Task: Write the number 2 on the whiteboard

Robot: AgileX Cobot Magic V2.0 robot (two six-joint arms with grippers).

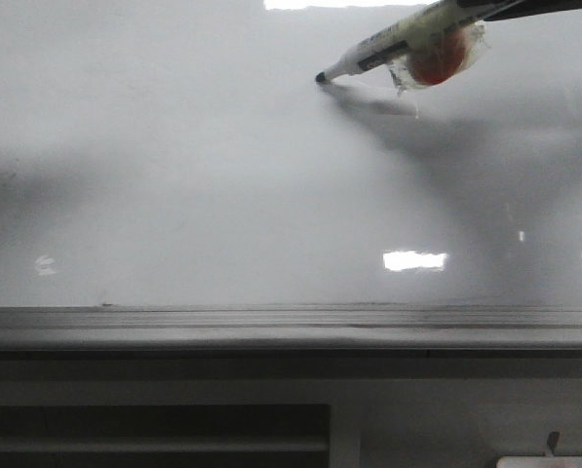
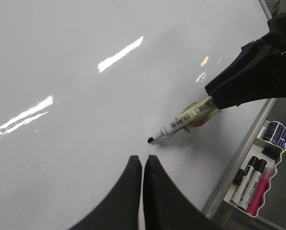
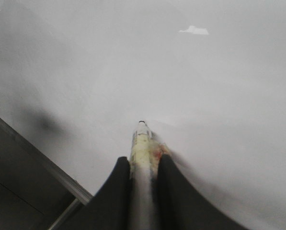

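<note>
The whiteboard (image 1: 193, 185) fills the front view, glossy white-grey, with a grey metal ledge (image 1: 271, 327) along its lower edge. No black stroke of the number 2 shows on it. My right gripper (image 3: 144, 160) is shut on a white marker pen (image 1: 388, 44) wrapped in tape with an orange blob; only the pen and a dark edge show at the top right of the front view. The pen's black tip (image 1: 321, 77) sits at the board's surface. In the left wrist view the pen (image 2: 183, 120) lies just beyond my left gripper (image 2: 143, 159), which is shut and empty over the board (image 2: 61, 57).
A white holder (image 2: 257, 179) with several markers hangs beyond the board's metal edge (image 2: 238, 158) in the left wrist view. The right arm (image 2: 257, 72) reaches in over the board. Bright light reflections (image 1: 414, 260) dot the board.
</note>
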